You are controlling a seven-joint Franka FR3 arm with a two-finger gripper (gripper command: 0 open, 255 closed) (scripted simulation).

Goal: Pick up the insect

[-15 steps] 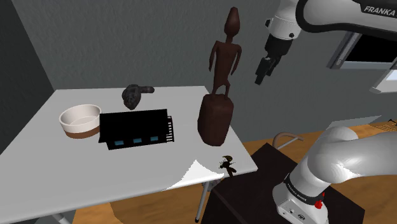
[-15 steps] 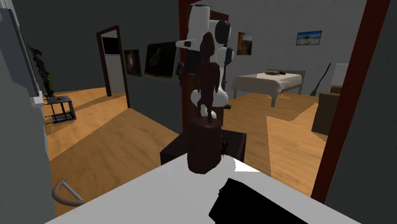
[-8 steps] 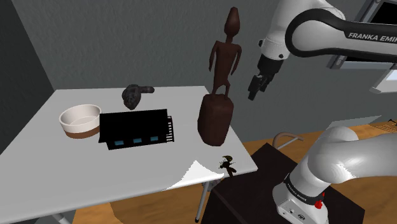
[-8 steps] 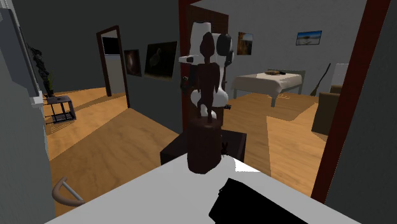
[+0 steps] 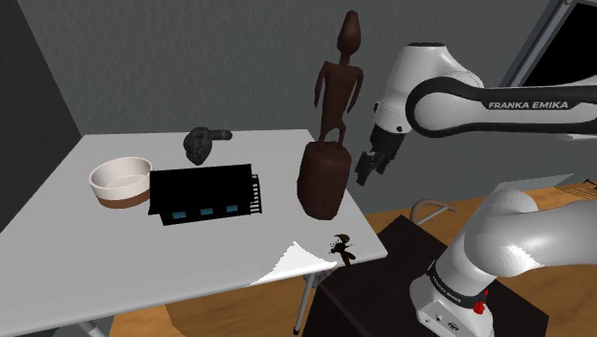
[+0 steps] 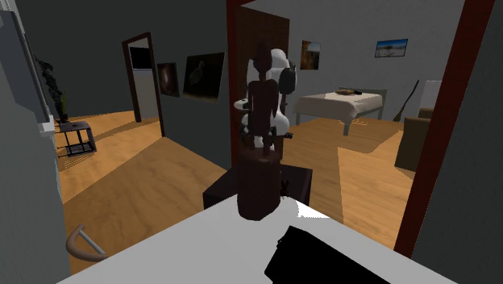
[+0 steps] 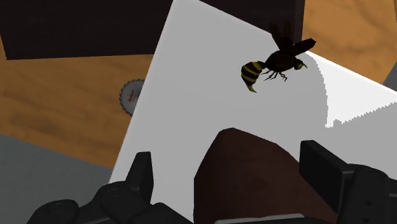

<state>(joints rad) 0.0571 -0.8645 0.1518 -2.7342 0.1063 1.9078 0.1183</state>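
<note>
Hand (image 5: 365, 172) open, holding nothing, in air beside statue (image 5: 325, 182). Insect (image 5: 341, 248) at bench (image 5: 220, 244) corner edge, apart from statue.

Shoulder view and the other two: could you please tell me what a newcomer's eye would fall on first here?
The tall dark brown carved figure stands out first, upright on its rounded base at the side of the white table nearest the stand. Next comes the black-and-yellow wasp, lying at the table's corner. The open black gripper hangs in the air beside the figure's base.
</note>
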